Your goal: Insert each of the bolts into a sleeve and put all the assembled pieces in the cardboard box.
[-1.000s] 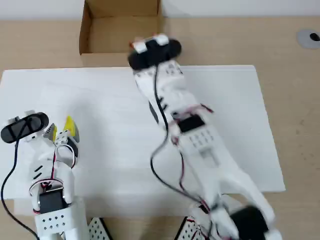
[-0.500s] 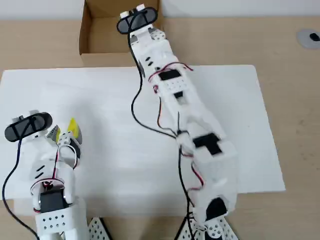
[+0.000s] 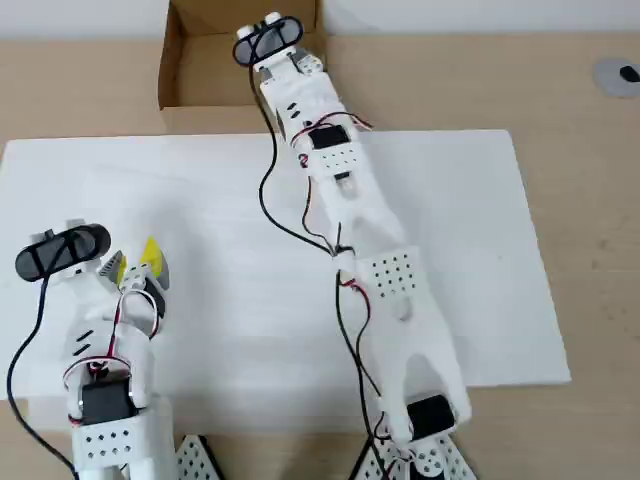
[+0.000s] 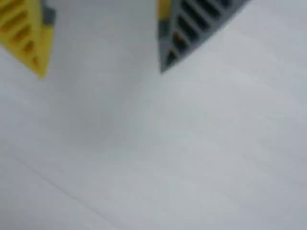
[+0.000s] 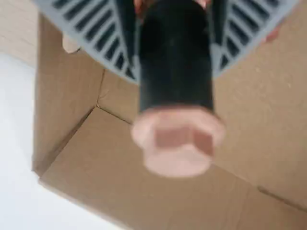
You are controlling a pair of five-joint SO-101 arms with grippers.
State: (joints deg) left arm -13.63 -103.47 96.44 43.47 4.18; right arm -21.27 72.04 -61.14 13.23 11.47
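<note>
My right gripper (image 5: pixel 175 57) is shut on an assembled piece: a black sleeve (image 5: pixel 175 52) with a pink hex-headed bolt (image 5: pixel 176 140) in it, pointing down into the cardboard box (image 5: pixel 86 158). In the high view the right arm (image 3: pixel 330 180) stretches across the white sheet with its wrist over the cardboard box (image 3: pixel 215 65) at the back. My left gripper (image 3: pixel 135 268), with yellow fingertips, stands open over the white sheet near the left edge, and nothing is between its fingers (image 4: pixel 33 33).
A white sheet (image 3: pixel 460 250) covers most of the wooden table (image 3: pixel 580 180). The box's front wall (image 3: pixel 210 118) rises at the sheet's far edge. A small grey disc (image 3: pixel 616 76) lies at the far right of the table.
The right arm has stretched out toward the back left, carrying its gripper over the cardboard box. The left arm has barely shifted.
</note>
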